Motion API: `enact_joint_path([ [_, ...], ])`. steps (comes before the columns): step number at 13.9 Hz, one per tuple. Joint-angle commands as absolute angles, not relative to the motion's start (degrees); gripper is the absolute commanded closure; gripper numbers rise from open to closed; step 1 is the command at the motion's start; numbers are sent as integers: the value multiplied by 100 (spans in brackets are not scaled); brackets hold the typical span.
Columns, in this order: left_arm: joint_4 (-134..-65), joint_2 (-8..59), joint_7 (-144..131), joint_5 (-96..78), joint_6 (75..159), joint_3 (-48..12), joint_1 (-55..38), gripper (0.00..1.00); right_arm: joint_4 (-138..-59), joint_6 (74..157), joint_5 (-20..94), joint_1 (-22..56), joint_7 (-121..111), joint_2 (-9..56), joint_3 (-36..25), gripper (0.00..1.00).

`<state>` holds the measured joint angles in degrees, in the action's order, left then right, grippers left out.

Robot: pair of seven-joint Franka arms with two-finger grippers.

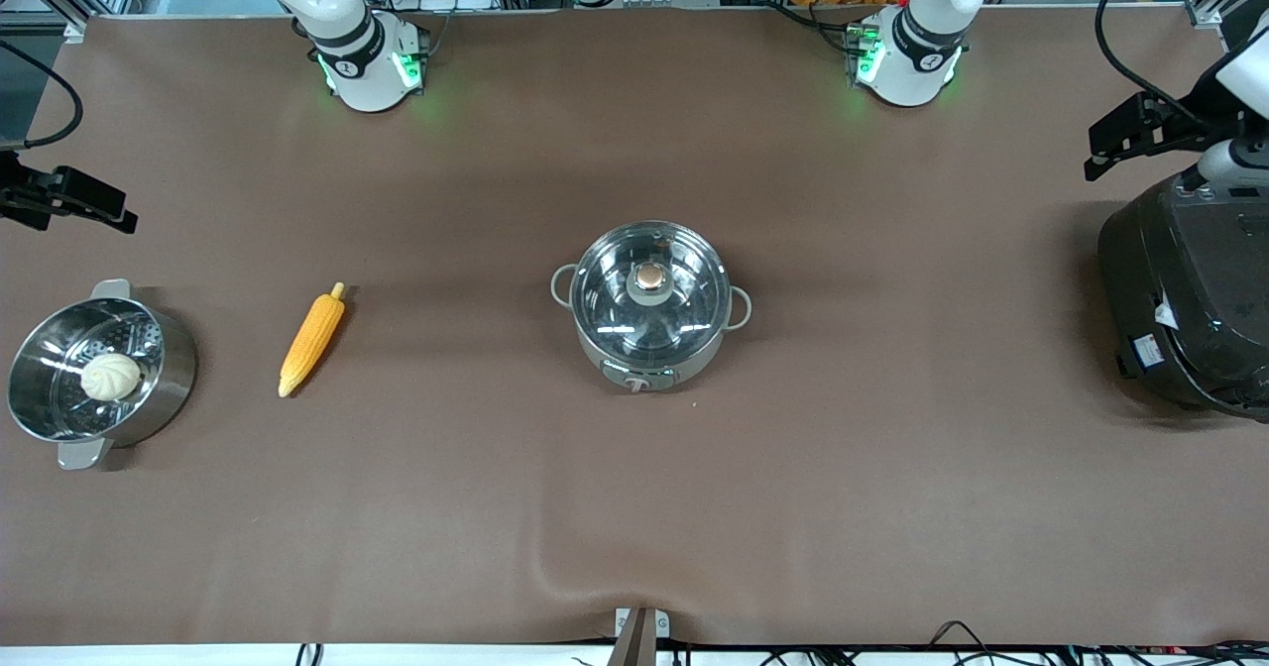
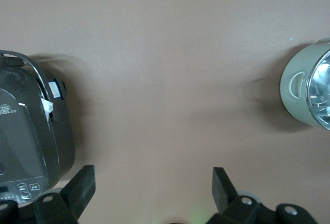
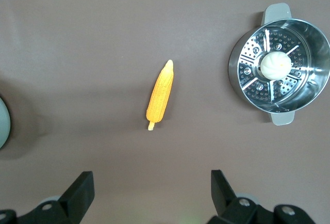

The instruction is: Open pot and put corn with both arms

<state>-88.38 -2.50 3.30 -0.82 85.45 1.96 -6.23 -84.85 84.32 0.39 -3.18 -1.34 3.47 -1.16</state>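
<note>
Surface: brown mat-covered table [image 1: 892,468], four items, two arms.

1. Steel steamer pot with perforated insert and flat tab handles [image 1: 99,374], at the right arm's end of the surface. Holds a round white bun [image 1: 111,377]. Not part of the task.

2. Slim tapered yellow-orange corn cob [image 1: 311,339], lying flat on the surface between the steamer pot and the lidded pot, well apart from both. Untouched.

3. Round shiny steel pot with two loop side handles and a control knob on its base [image 1: 649,309], at the middle of the surface. Its clear glass lid with copper-coloured knob [image 1: 650,277] sits in place; the pot is closed.

4. Large black rice cooker [image 1: 1185,299], at the left arm's end. Not part of the task.

5. Right gripper [image 3: 149,193]: fingers apart, empty, held high over the area around the corn cob.

6. Left gripper [image 2: 152,193]: fingers apart, empty, held high beside the rice cooker, over bare surface.

Progress, judged: nothing done. Remaining: lift the lid, pick up the corn cob, place it in the pot.
</note>
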Motion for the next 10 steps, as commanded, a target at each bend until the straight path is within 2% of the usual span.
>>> enact_joint_path([
  [1,-8649,-53,36,-360,8429,193,-685,0,-8657,8490,105,-369,-193,167,-114,0],
  [5,-8561,341,-482,-378,8472,-52,-983,0,-8648,8604,114,-413,-193,176,-114,0],
  [10,-8042,1326,-1614,-369,8902,-149,-1853,0,-8657,8604,123,-404,-193,176,-114,0],
])
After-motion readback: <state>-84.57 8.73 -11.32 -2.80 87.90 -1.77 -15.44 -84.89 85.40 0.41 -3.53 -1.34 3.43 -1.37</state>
